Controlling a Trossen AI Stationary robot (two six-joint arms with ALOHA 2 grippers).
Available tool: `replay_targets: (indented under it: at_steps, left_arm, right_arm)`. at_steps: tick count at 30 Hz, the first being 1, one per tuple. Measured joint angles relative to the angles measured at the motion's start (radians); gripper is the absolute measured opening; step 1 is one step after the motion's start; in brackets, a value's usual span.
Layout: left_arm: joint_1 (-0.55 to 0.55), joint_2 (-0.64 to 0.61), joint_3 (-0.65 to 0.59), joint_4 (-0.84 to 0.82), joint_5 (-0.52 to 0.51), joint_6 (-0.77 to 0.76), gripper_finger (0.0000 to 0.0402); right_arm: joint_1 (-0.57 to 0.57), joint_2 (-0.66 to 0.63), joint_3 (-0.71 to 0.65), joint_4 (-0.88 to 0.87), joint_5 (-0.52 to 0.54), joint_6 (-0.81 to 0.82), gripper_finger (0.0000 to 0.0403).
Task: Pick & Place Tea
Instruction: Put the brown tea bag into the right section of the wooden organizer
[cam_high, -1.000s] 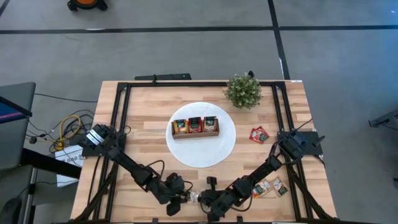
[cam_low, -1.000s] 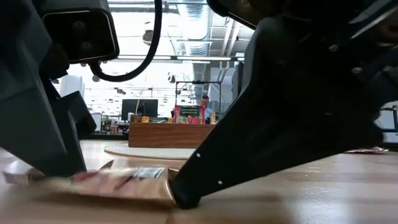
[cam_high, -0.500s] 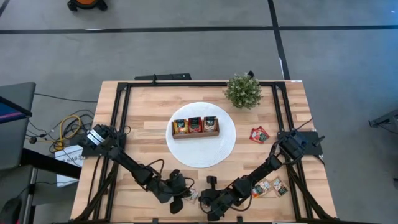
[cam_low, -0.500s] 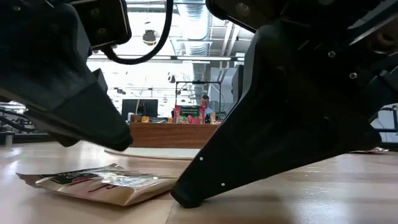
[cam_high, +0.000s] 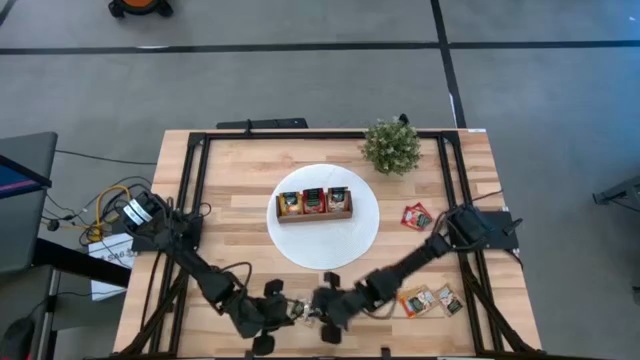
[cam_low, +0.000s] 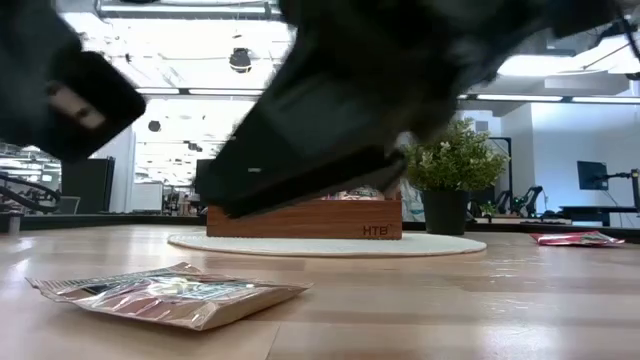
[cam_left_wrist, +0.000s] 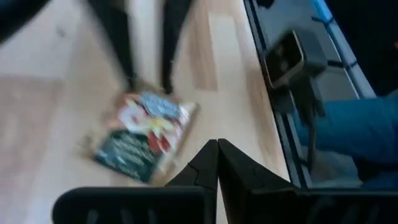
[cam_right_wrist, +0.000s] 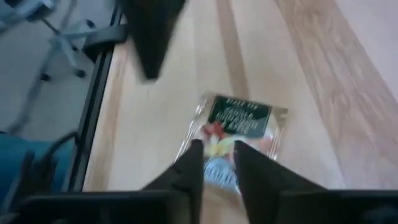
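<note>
Both arms are moving at the near edge of the worktop compared with a second earlier: the left tool is rising above the wood with its fingers now pressed together and empty, while the right tool is sliding left along that edge and beginning to spread, its two fingers standing slightly apart over a loose sachet. That sachet, a beige packet with dark and red printing, is lying flat on the wood at the middle of the near edge, between the two tools, gripped by neither.

As for progress, the wooden box on the white disc at the worktop's centre is already showing packets in all three compartments, so part of the sorting looks done. Still waiting outside it are this near-edge sachet, two overlapping red sachets lying near the right edge, and two more packets lying toward the near-right corner. A small plant is standing near the far edge, clear of the work. By my judgement the pick of the near sachet is not yet secured, and at least five packets are remaining to carry to the box.
</note>
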Motion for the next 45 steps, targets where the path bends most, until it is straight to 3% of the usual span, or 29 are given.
replay_targets:
  at_steps: [4, 8, 14, 29, 33, 40, 45]
  left_arm:
    - [-0.024, 0.058, 0.000, 0.003, -0.042, -0.055, 0.0001]
    - [-0.028, 0.128, 0.000, 0.028, -0.062, -0.100, 0.0001]
    - [-0.016, 0.185, 0.003, 0.078, -0.143, -0.126, 0.0001]
    - [0.032, 0.191, 0.001, 0.056, -0.259, -0.131, 0.0001]
    - [0.032, 0.191, 0.000, 0.055, -0.270, -0.131, 0.0001]
    - [0.017, 0.171, -0.002, 0.032, -0.272, -0.129, 0.0001]
    - [-0.005, 0.087, -0.003, -0.114, -0.267, -0.152, 0.0001]
  right_arm:
    - [-0.074, 0.016, -0.002, -0.022, -0.122, 0.067, 0.0162]
    - [-0.098, 0.015, 0.000, -0.064, -0.152, 0.075, 0.0233]
    - [-0.096, 0.014, 0.001, -0.076, -0.193, 0.096, 0.0255]
    - [-0.109, 0.012, 0.001, -0.091, -0.254, 0.151, 0.0198]
    - [-0.109, 0.012, 0.000, -0.099, -0.245, 0.151, 0.0149]
    - [-0.107, 0.014, -0.002, -0.102, -0.233, 0.141, 0.0016]
    - [-0.086, 0.003, -0.001, -0.136, -0.133, 0.113, 0.0007]
